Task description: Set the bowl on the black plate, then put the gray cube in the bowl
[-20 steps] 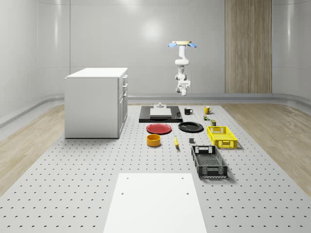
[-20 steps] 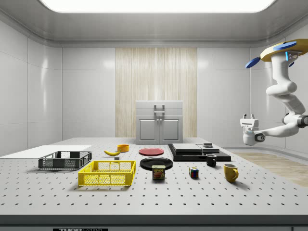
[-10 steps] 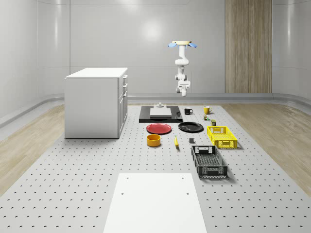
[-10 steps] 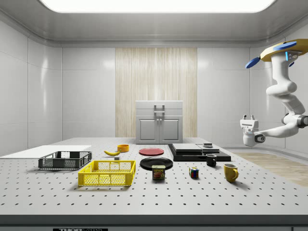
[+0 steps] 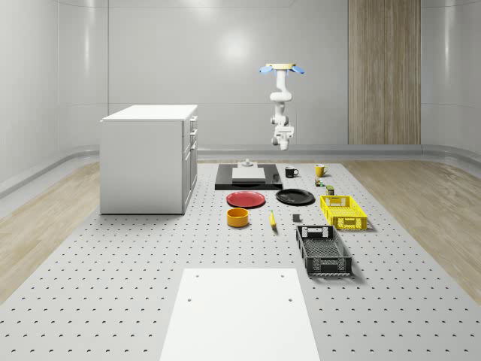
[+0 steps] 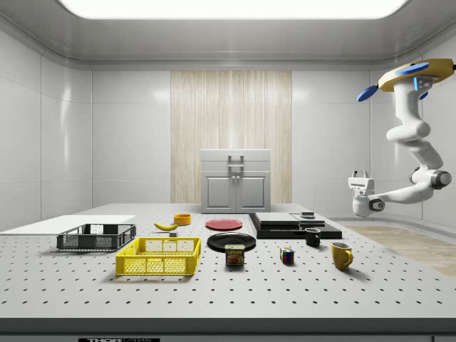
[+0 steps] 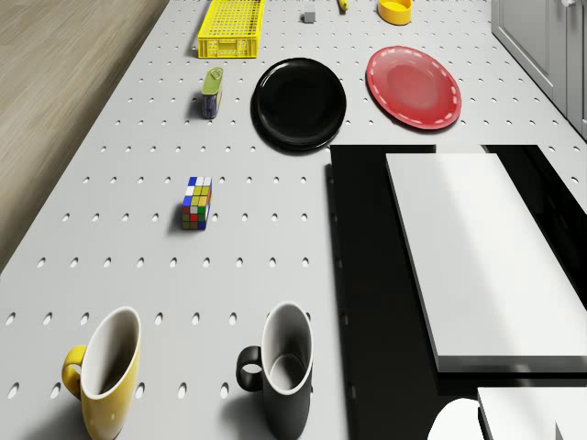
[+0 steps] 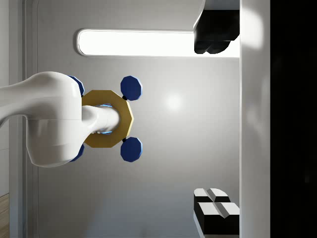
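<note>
Yellow bowl [image 5: 238,217] far below and well ahead of gripper [image 6: 358,175], beside red plate [image 5: 246,199] | black plate [image 5: 294,197] bare | gripper pointing upward, fingers apart, empty | drone [image 6: 407,74] hovering beyond the table's far end | shifted slightly toward table since earlier; approach barely begun

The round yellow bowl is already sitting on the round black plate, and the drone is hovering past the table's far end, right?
Not quite. In the whole-scene view the round yellow bowl sits on the perforated table, apart from the round black plate, which is bare. The drone does hover past the far end.
</note>
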